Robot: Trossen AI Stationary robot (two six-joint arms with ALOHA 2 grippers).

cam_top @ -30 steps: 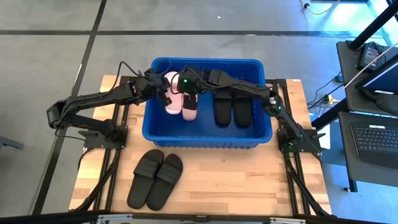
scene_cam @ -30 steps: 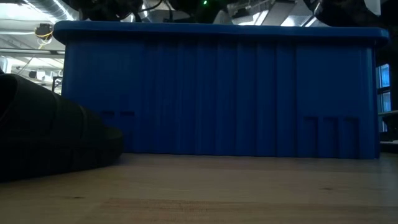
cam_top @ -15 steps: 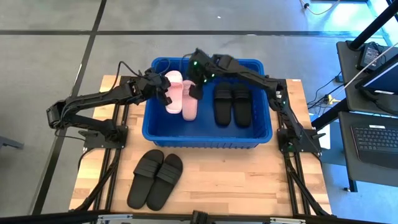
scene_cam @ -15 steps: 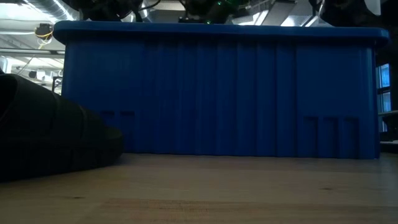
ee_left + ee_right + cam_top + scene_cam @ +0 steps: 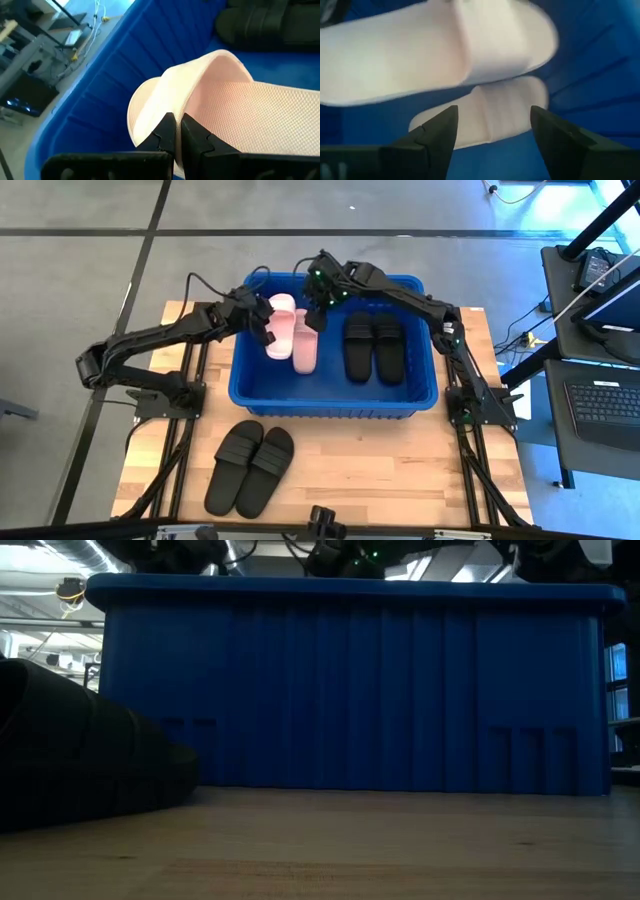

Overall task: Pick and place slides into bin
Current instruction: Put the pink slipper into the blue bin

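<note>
Wooden slats make up your counter, which stands on a grey concrete floor, with desks and a laptop off to the right side. Nearest you, at the counter's front left, one black pair of slides lies side by side, still outside the bin; the low view shows its dark bulk close to the lens. Behind it sits the blue bin, its ribbed front wall filling the low view. Inside, on the right half of the bin floor, you have the second black pair lying flat and parallel. On the left half is the pale pink pair: one pink slide rests flat on the bin floor, and the other pink slide sits tilted against it, raised toward the bin's left wall. Your left end effector is clenched on that raised slide; the left wrist view shows its fingers pinched together at the pink strap's edge. Farther back, your right end effector hangs released over the bin's rear left part, just above the pink pair and touching neither slide, with its fingers spread wide.
</note>
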